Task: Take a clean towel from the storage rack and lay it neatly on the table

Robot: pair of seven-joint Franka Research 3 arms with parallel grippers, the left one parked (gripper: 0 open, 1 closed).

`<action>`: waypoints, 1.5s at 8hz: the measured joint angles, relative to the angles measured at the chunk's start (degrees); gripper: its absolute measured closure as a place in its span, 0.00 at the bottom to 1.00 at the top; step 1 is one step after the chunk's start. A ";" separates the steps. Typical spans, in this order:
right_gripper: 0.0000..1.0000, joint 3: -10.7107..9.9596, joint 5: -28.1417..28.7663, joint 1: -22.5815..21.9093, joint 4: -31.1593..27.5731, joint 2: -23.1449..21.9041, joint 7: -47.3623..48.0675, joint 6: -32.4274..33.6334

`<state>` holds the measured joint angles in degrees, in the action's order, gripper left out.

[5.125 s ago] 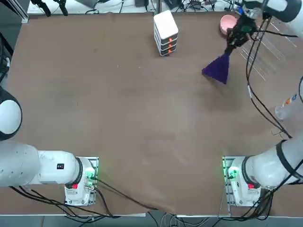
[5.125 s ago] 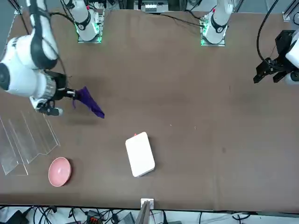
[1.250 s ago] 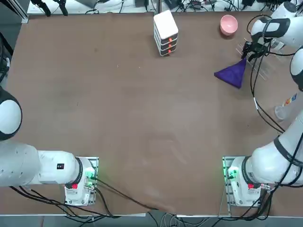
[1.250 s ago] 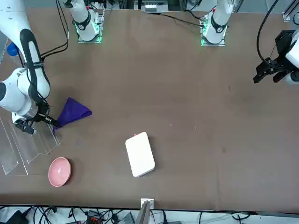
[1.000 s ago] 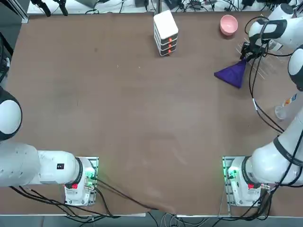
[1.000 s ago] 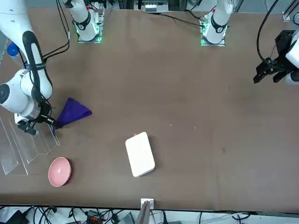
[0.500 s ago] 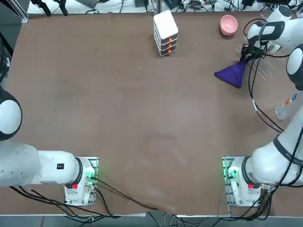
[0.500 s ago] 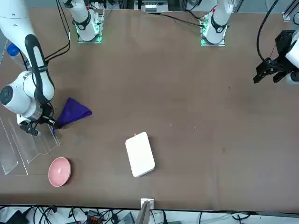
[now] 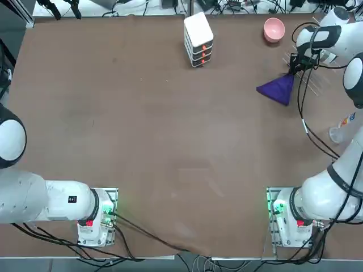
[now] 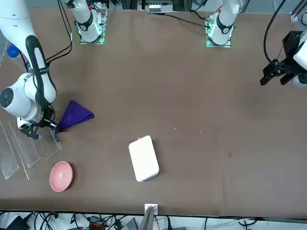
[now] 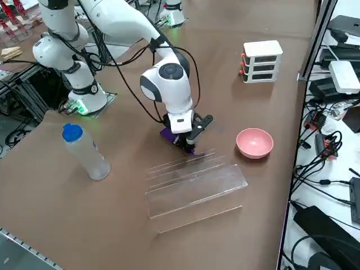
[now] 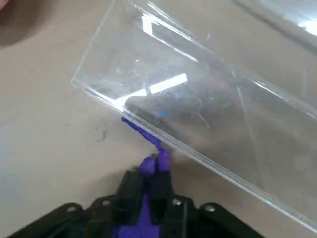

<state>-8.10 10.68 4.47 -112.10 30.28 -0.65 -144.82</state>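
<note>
- Clock read on the top view, dial centred on the table [image 9: 170, 141], 12 at the far edge.
- Towel [image 10: 74, 114], purple: mostly hidden behind the right arm in the right side view; part covered by the fingers in the wrist view. Full outline can't be made out.
- Storage rack [image 11: 194, 191]: see-through, only thin pale edges in the top view, partly behind arm and cables. Number of panels can't be told.
- Bottle [image 11: 87, 153]: cap out of sight in the top view, plain and blue in the right side view.
- Pink bowl [image 9: 274, 30]: only a sliver in the wrist view, cut off by the frame.
- Right gripper [image 12: 154, 176]: at 2 o'clock, beside the rack; fingers pinching the towel, purple cloth bunched between and past the tips.
- Towel at 2 o'clock, a broad flap spreading from the grip towards mid-table.
- Count: one towel, one rack, one bowl (1 o'clock), one bottle (3 o'clock), one white stacked box [image 9: 198, 37] (12 o'clock) with three orange marks.
</note>
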 joint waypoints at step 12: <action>0.96 0.20 -0.47 -4.56 -0.85 -11.10 0.13 28.51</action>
<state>-7.90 10.21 -0.09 -112.95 19.18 -0.51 -116.32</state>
